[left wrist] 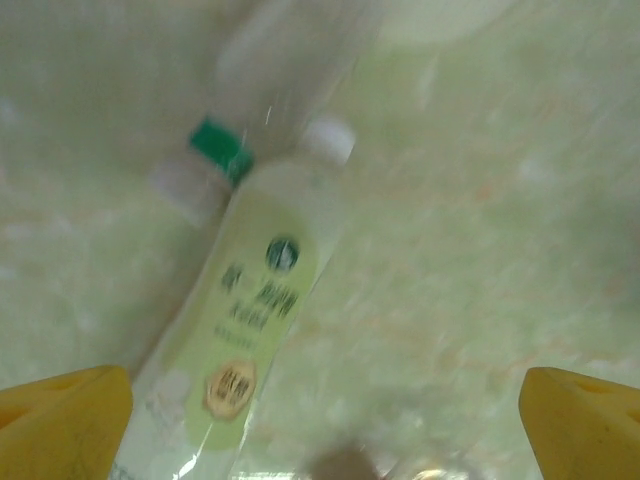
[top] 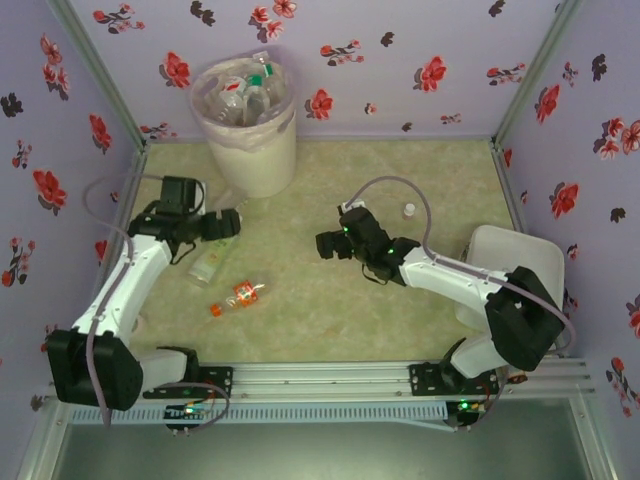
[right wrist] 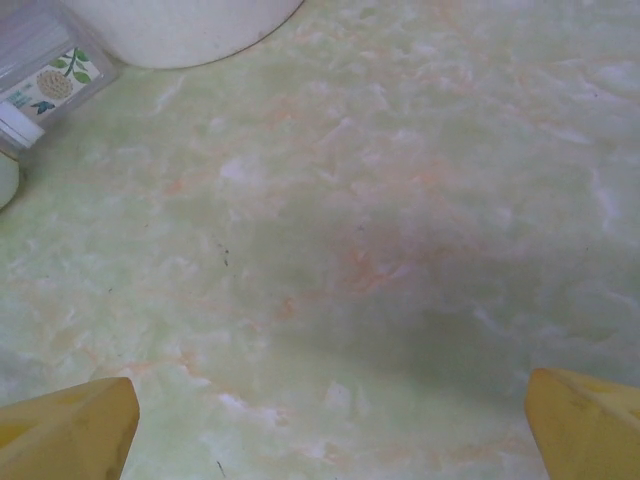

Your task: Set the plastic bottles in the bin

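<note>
The cream-white bin (top: 250,150), lined with a pinkish bag, stands at the back left and holds several plastic bottles (top: 248,95). On the table lie a green-labelled bottle (top: 210,263) and an orange-labelled bottle (top: 238,294). My left gripper (top: 226,225) hovers open just above the green-labelled one. In the blurred left wrist view that white-capped bottle (left wrist: 255,320) runs toward the left fingertip (left wrist: 65,420), ungripped, beside a green-capped bottle (left wrist: 205,160); the left gripper (left wrist: 325,425) holds nothing. My right gripper (top: 328,244) is open over bare table (right wrist: 330,250), and the right gripper (right wrist: 325,430) is empty.
A tiny white cap (top: 408,209) sits at the back right of the table. A white tub (top: 520,262) stands at the right edge. The bin's base (right wrist: 180,25) and a leaf-labelled bottle (right wrist: 40,75) lie ahead of the right gripper. Flowered walls enclose the table.
</note>
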Controlling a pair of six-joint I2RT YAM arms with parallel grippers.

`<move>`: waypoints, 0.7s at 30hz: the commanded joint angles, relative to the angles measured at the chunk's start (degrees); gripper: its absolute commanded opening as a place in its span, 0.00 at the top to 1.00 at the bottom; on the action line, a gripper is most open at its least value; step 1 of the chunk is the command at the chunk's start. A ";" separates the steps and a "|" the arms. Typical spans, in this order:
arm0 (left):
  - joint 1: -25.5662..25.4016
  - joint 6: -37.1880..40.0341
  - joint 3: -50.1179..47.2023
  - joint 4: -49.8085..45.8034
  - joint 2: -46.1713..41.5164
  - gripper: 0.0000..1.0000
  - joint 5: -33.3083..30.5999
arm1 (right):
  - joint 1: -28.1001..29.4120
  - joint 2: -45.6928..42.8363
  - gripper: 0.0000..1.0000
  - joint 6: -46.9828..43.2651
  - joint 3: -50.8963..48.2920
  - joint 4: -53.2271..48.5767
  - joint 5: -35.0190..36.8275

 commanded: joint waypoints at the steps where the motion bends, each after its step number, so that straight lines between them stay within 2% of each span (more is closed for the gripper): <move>1: 0.32 -3.20 -4.13 3.92 1.60 0.00 -1.91 | 0.00 0.14 0.01 2.06 1.01 0.63 -1.47; 9: 0.15 -3.18 -8.46 8.10 10.06 0.02 -3.75 | -0.10 -0.22 0.01 5.09 -0.95 2.99 -2.90; 15: -1.22 -3.18 -7.73 8.41 14.09 0.20 -3.76 | -0.77 0.18 0.01 8.30 -0.64 7.36 -7.96; 21: -4.48 -3.19 -7.84 8.70 12.18 0.38 -1.89 | -1.14 2.70 0.02 11.18 0.92 10.40 -14.68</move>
